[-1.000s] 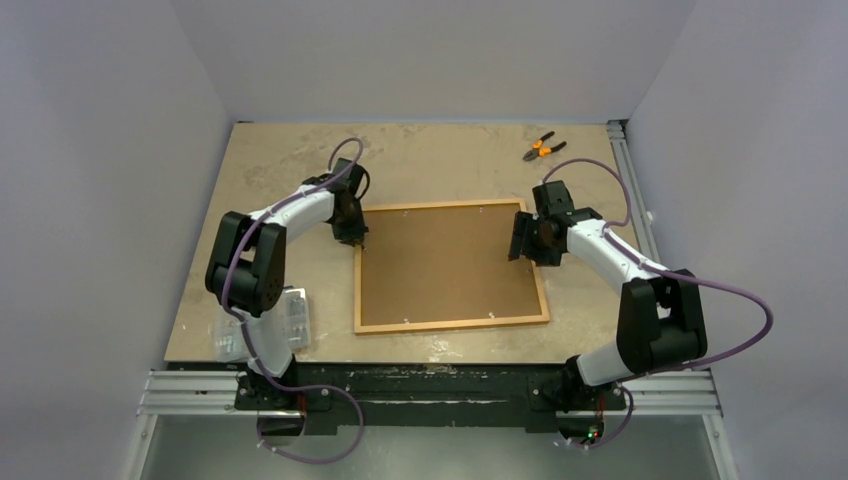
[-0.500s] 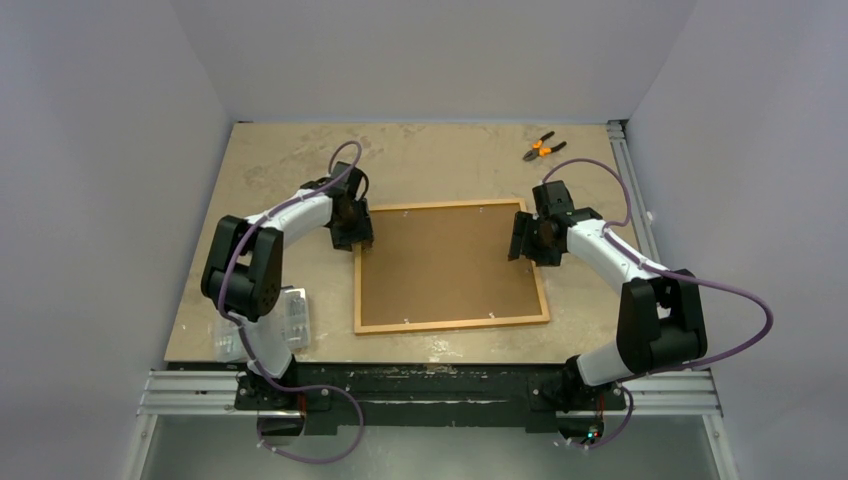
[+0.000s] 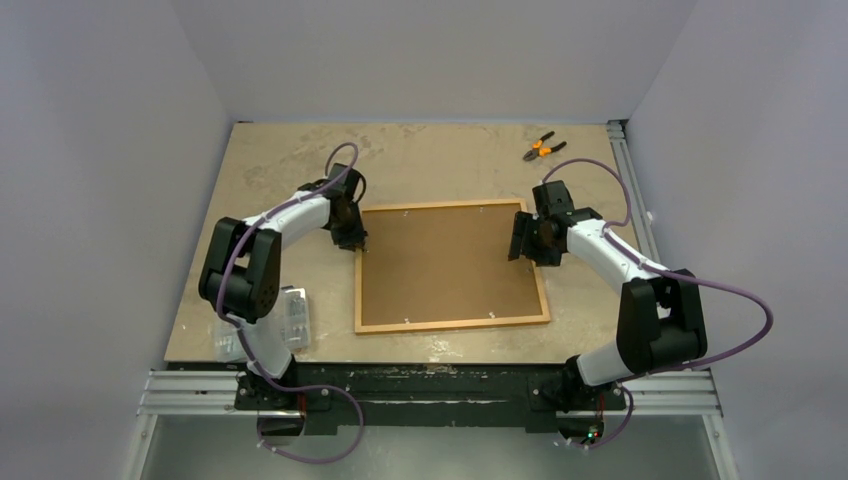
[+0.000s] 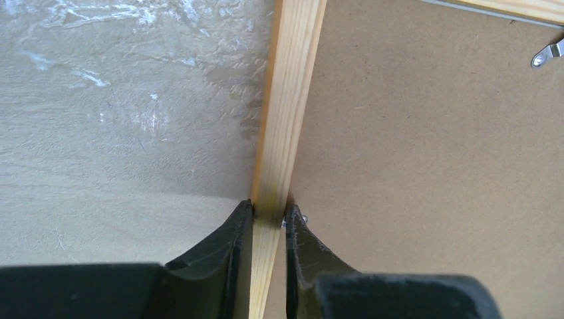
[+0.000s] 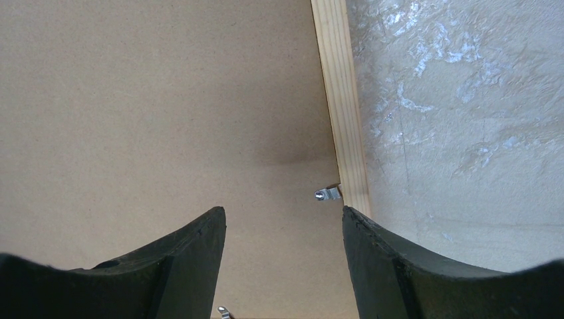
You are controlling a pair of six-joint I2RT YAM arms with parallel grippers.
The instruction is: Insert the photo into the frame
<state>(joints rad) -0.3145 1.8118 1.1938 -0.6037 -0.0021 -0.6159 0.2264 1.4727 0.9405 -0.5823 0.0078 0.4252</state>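
The frame [image 3: 450, 322] lies face down in the middle of the table, its pale wood reverse up, with a brown backing board [image 3: 445, 262] filling it. The photo is hidden. My left gripper [image 3: 351, 240] is at the frame's left rail. In the left wrist view its jaws [image 4: 269, 216] are shut on that rail [image 4: 287, 100], one finger on each side. My right gripper [image 3: 524, 246] hovers over the board's right edge. Its jaws [image 5: 282, 216] stand open over the board [image 5: 153, 113], beside a small metal clip [image 5: 327, 194] and the right rail [image 5: 342, 100].
Orange-handled pliers [image 3: 543, 148] lie at the table's back right. A clear plastic piece [image 3: 292, 315] sits by the left arm's base. Another metal clip [image 4: 547, 53] shows near the frame's far rail. Grey walls close in on three sides.
The left gripper opened, shifted slightly toward the front, then shut again, staying at the frame's left rail. The right arm and the frame have not moved.
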